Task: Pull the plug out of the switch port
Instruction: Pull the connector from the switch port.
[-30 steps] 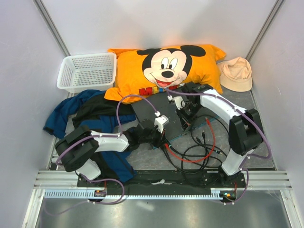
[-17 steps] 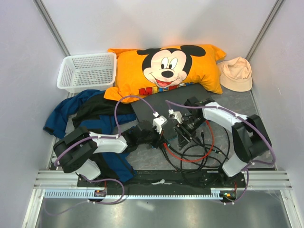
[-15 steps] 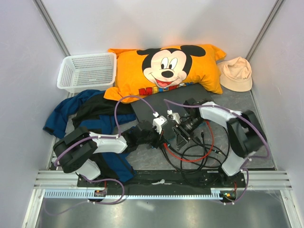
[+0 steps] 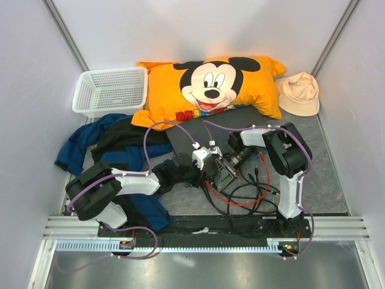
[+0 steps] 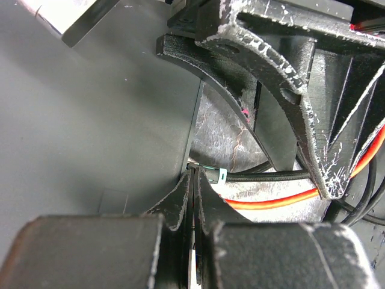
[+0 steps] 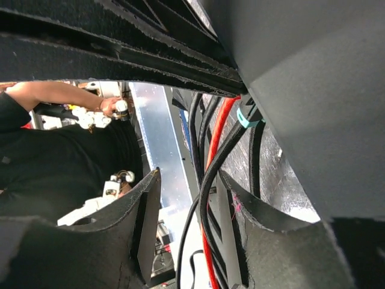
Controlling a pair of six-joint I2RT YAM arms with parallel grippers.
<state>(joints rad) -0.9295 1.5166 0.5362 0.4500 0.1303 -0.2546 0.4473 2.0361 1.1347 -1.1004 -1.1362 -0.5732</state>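
Note:
The switch (image 4: 195, 135) is a flat dark grey box lying below the pillow, its near edge toward the arms. In the left wrist view it fills the left side (image 5: 90, 120), and a black braided cable with a teal-banded plug (image 5: 218, 175) meets its edge. My left gripper (image 4: 197, 176) is shut, its tips (image 5: 194, 180) against the switch's edge right beside the plug. My right gripper (image 4: 219, 168) is open. In its own view the braided cable (image 6: 224, 159) with the teal band (image 6: 243, 117) runs between the fingers (image 6: 189, 186), untouched, with the switch (image 6: 313, 90) at the right.
An orange Mickey Mouse pillow (image 4: 210, 84) lies behind the switch. A white basket (image 4: 111, 90) is at the back left and a beige hat (image 4: 299, 93) at the back right. Blue and black clothes (image 4: 102, 144) lie at the left. Red (image 4: 265, 174) and black (image 4: 240, 198) cables coil near the front.
My right arm has swung from over the switch's far right side down and left to its near edge, bringing the open gripper round the cable. My left gripper has hardly moved.

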